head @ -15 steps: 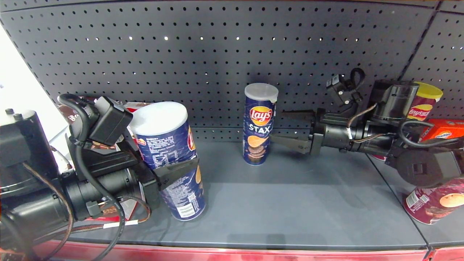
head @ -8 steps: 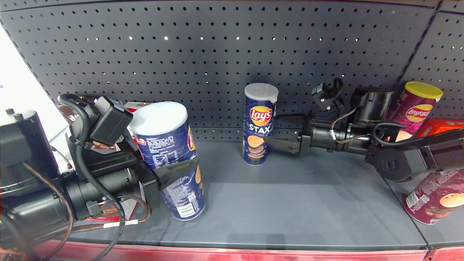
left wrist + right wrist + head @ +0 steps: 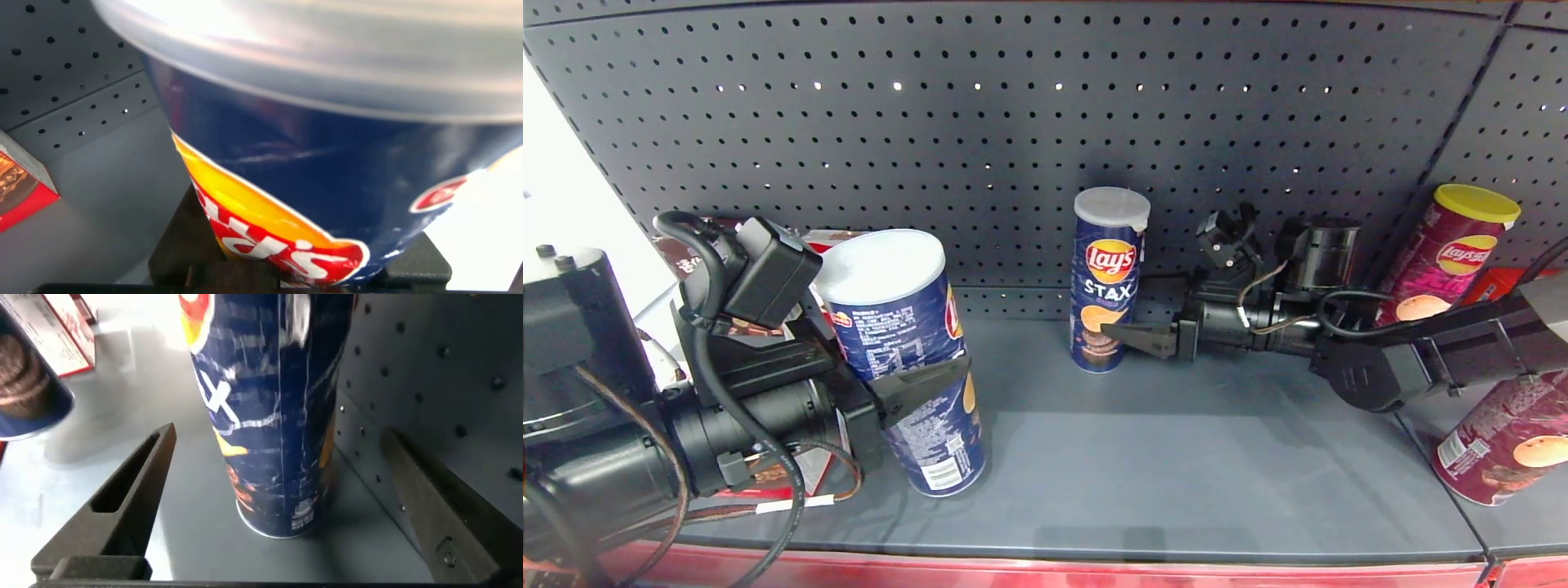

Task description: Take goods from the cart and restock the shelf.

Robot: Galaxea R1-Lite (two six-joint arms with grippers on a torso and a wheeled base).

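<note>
Blue chip cans, two. One, the standing blue can (image 3: 1108, 282), is upright on the shelf (image 3: 1176, 457), close against the pegboard (image 3: 1013, 98). The other, the held blue can (image 3: 890, 302), is to the left of the standing blue can and nearer the shelf's front edge, tilted so its lid leans away from it.

Magenta cans, two, both right of the standing blue can: the upright magenta can (image 3: 1458, 245) with a yellow lid, and the other upright magenta can (image 3: 1503, 445) nearer the front.

Red cartons (image 3: 825, 238), far left of the standing blue can, partly hidden; number unclear.

Left gripper (image 3: 907, 367): clamped around the held blue can's middle.

Right gripper (image 3: 278, 434): spread wide, one finger on each side of the standing blue can near its base, with a gap on both sides.
</note>
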